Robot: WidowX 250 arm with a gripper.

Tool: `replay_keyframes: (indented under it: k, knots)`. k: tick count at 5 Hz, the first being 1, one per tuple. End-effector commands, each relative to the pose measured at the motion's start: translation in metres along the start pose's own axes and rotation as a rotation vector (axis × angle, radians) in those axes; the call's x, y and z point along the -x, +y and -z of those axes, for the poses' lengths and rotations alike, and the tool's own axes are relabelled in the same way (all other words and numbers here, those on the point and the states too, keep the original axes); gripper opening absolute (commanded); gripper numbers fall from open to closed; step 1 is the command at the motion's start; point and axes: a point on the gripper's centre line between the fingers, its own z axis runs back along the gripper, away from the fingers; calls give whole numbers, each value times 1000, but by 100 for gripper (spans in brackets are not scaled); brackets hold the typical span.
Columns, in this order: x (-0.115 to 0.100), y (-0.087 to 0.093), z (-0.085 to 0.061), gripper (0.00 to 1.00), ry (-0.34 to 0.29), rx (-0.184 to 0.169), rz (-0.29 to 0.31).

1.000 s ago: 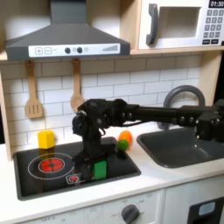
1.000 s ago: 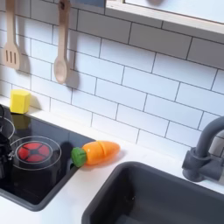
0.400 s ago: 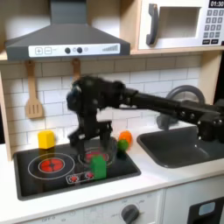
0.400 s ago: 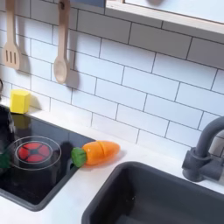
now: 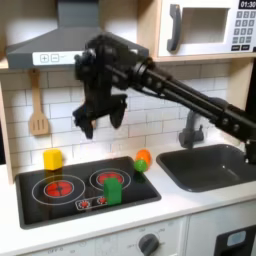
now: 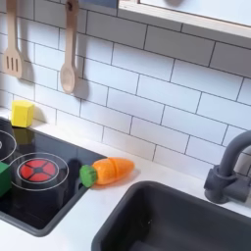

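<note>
At the first exterior view's far left, a flat wooden spatula hangs on white glossy tile; a wooden spoon hangs beside it, seen plainly in the second exterior view. Below, a yellow block with squared edges sits on the counter by the wall. The black, smooth stove carries two printed red ring burners. A green block, small and boxy, stands upright on the stove in front of the right burner, free of any contact. Just right of the stove, an orange plastic carrot with a green stub end lies on its side on the pale counter, pointing toward the dark sink. A grey curved faucet rises at the sink's back.

The gripper hangs well above the green block, in front of the tile, under the grey hood. Fingers point down and are spread apart, holding nothing. The black arm reaches in from the first exterior view's right, rising leftward to a bent wrist near the hood.
</note>
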Motion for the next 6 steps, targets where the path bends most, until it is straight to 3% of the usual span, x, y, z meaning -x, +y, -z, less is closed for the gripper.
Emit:
replay_keyframes:
  k: [1,2,3,4,6]
  knots:
    - [5,9,21,100,35,-50,32]
    - [10,11,31,100,68,-60,39]
    - [14,9,32,100,76,-50,57]
    - [21,13,39,100,109,-72,55]
    - [21,14,41,100,111,-64,48]
